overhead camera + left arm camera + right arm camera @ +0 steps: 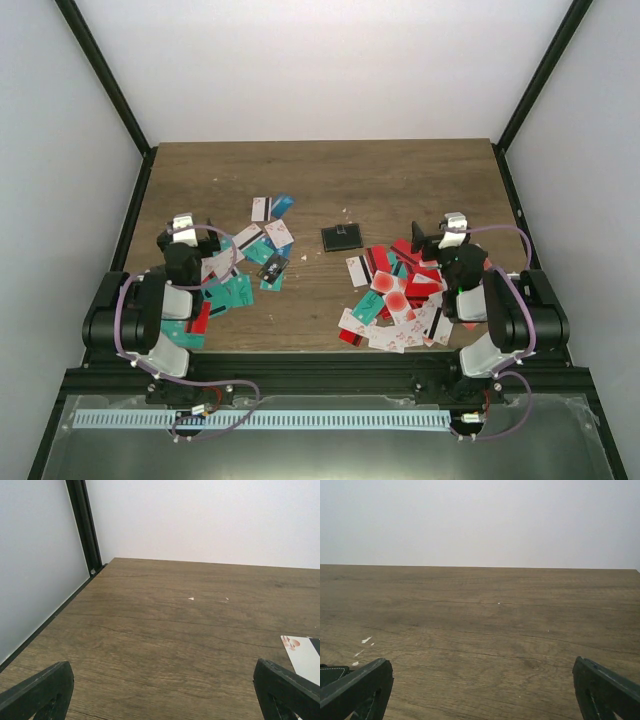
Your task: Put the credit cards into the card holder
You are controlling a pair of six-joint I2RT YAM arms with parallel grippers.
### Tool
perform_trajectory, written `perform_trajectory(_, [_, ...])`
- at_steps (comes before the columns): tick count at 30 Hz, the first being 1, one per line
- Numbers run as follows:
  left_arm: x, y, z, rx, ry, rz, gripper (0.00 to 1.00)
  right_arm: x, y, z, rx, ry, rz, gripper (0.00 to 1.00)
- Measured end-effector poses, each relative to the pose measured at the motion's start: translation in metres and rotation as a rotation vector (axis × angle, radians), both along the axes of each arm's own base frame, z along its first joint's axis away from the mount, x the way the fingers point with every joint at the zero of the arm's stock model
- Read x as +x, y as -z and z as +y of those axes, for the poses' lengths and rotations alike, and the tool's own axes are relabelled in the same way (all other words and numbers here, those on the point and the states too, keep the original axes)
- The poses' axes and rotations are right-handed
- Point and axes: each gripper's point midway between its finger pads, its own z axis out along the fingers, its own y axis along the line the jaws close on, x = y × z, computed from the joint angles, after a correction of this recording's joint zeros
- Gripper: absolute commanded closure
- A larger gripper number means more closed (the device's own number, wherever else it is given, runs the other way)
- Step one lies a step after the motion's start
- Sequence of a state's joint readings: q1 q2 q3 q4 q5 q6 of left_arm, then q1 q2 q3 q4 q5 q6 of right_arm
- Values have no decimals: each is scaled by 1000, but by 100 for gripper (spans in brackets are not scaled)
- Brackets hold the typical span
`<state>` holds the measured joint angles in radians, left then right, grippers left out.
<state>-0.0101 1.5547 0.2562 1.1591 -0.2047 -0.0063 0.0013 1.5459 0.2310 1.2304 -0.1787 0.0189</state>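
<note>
The black card holder (pixel 341 237) lies shut on the wooden table between two heaps of credit cards. The left heap (pixel 245 265) is mostly teal, white and blue; the right heap (pixel 400 295) is mostly red and white. My left gripper (pixel 188 232) hovers at the left heap's far-left edge, and in its wrist view the gripper (pixel 162 692) stands open over bare wood, with one white card (pixel 301 655) at the right. My right gripper (pixel 440 238) is over the right heap's far edge; the wrist view shows it (pixel 482 692) open and empty. A dark stitched corner (pixel 330 672) at its lower left looks like the holder.
White walls and black frame posts (pixel 86 527) enclose the table on the left, right and back. Tiny white specks (pixel 365 640) lie on the wood. The arm bases (pixel 130 325) sit at the near edge, partly covering cards.
</note>
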Motion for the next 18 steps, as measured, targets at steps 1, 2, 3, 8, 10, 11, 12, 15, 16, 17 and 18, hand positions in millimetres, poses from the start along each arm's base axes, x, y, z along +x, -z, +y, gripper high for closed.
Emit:
perform_trajectory(1, [0,0,0,0,0,0,0,0,0,0,0,0,0,0])
perform_trajectory(2, [0,0,0,0,0,0,0,0,0,0,0,0,0,0])
perform_trajectory(3, [0,0,0,0,0,0,0,0,0,0,0,0,0,0])
perform_trajectory(8, [0,0,0,0,0,0,0,0,0,0,0,0,0,0])
perform_trajectory(10, [0,0,0,0,1,0,0,0,0,0,0,0,0,0])
perform_trajectory(11, [0,0,0,1,2,1,0,0,0,0,0,0,0,0])
perform_trajectory(12, [0,0,-1,1,4,0,0,0,0,0,0,0,0,0])
perform_trajectory(15, [0,0,-1,1,8,0,0,0,0,0,0,2,0,0])
perform_trajectory(16, [1,0,-2,1,13,0,0,0,0,-1,0,4,0,0])
perform_trajectory(17, [1,0,-3,1,22,1,0,0,0,-1,0,5,0,0])
perform_trajectory(18, [1,0,-4,3,29,2,0,0,0,-1,0,7,0,0])
